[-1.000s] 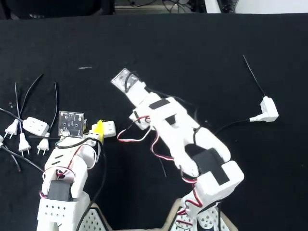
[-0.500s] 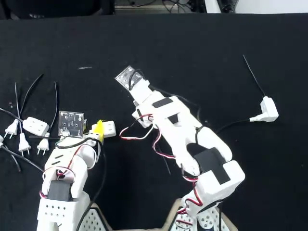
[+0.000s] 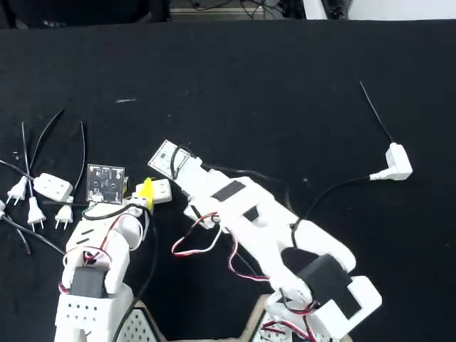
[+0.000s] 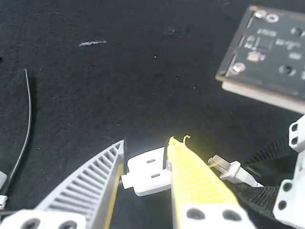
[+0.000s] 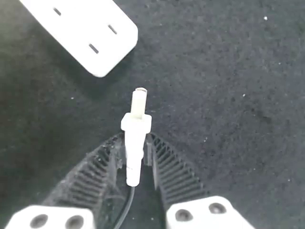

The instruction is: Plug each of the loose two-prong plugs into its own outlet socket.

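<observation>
Right wrist view: the insertion step is judged to be in hand. A two-prong plug (image 5: pixel 135 129) is pinched by the right gripper (image 5: pixel 135 143), its fingers (image 5: pixel 167 162) narrowed onto the plug's body. The prongs are aimed at the white outlet socket (image 5: pixel 86 33), near but apart. The socket is clamped between the fingers of the left gripper (image 4: pixel 146 145). Next, the prongs need to be lined up with the slots and pushed in.

Bare gap between plug (image 5: pixel 135 125) and socket (image 5: pixel 82 29)
</observation>
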